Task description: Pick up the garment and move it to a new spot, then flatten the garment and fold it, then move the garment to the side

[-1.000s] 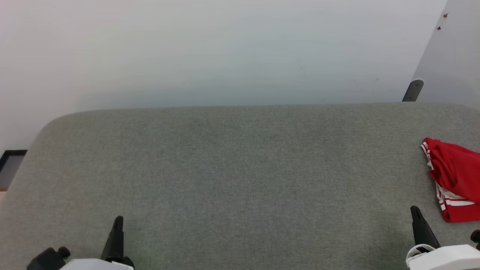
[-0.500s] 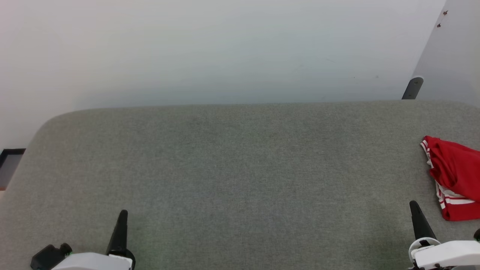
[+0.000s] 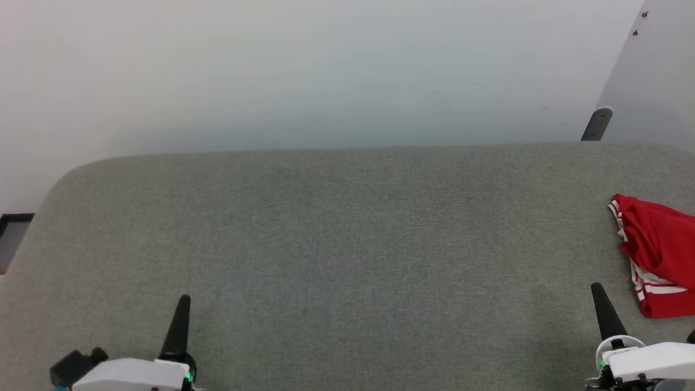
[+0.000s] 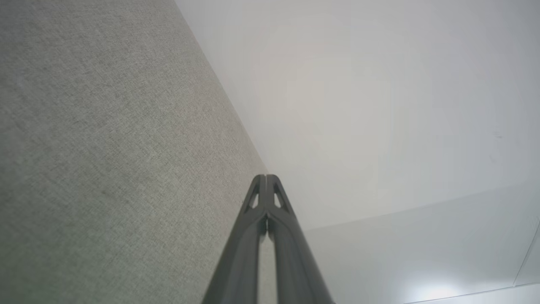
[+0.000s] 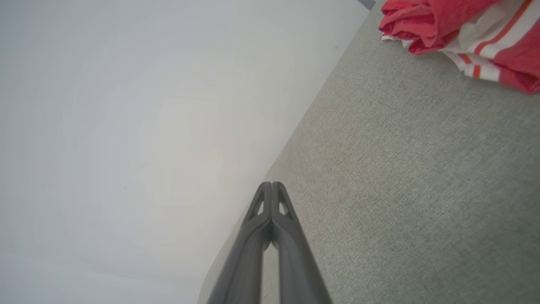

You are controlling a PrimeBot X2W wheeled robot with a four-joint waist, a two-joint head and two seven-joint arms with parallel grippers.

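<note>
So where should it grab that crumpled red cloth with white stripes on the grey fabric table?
Probably the bunched red fold on the left edge of the crumpled red cloth with white striped trim: it stands up off the grey fabric table, so it can be pinched. The shut right gripper, nearest, could come in from that open side.

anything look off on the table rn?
One thing: the red cloth lies crumpled, not flat, at the right end of the grey table, running out of the head view. The left gripper and right gripper are both shut and apart from it.
</note>
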